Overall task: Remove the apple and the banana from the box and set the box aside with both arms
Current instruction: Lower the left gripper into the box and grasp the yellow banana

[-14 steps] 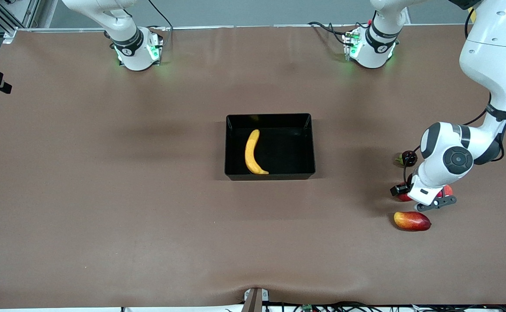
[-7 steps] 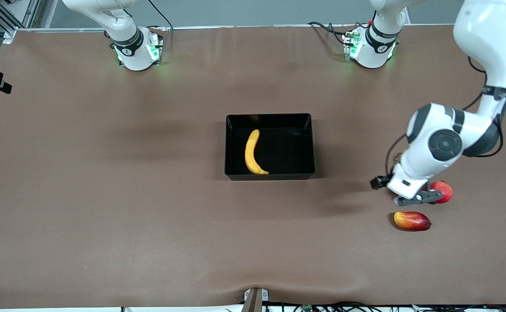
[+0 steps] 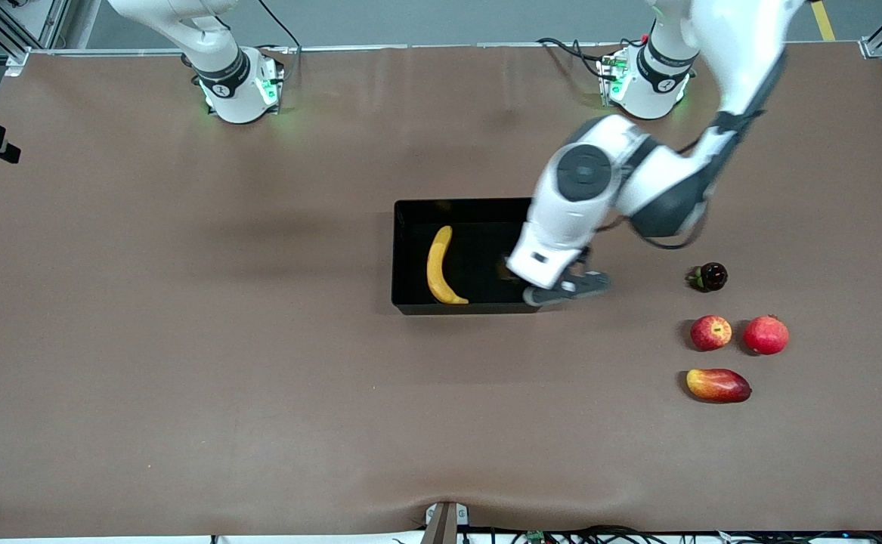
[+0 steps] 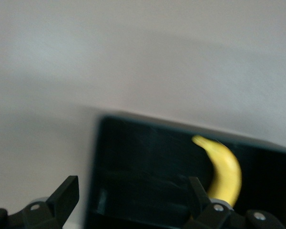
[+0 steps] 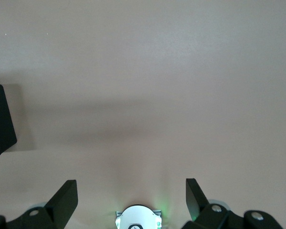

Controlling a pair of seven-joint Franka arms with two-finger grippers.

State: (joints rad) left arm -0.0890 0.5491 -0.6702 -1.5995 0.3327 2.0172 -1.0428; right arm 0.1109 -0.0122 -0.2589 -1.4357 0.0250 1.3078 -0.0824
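Brown table point(image 3: 184, 340); left hand point(image 4: 131, 202) spread empty over box point(image 3: 403, 257); right hand point(image 5: 131, 200) spread, waiting

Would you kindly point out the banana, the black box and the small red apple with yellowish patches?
banana point(image 3: 438, 266): front view, middle of its curved body.
box point(image 3: 468, 202): front view, bare top rim on the wall nearest the robots' bases.
apple point(image 3: 710, 332): front view, centre of its upper surface.

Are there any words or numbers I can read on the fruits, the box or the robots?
No readable text anywhere.
The apple has a tiny sticker, too small to read.
The right arm's base and the left arm's base each carry a small dark mark, too small to read.
The banana and box are plain.
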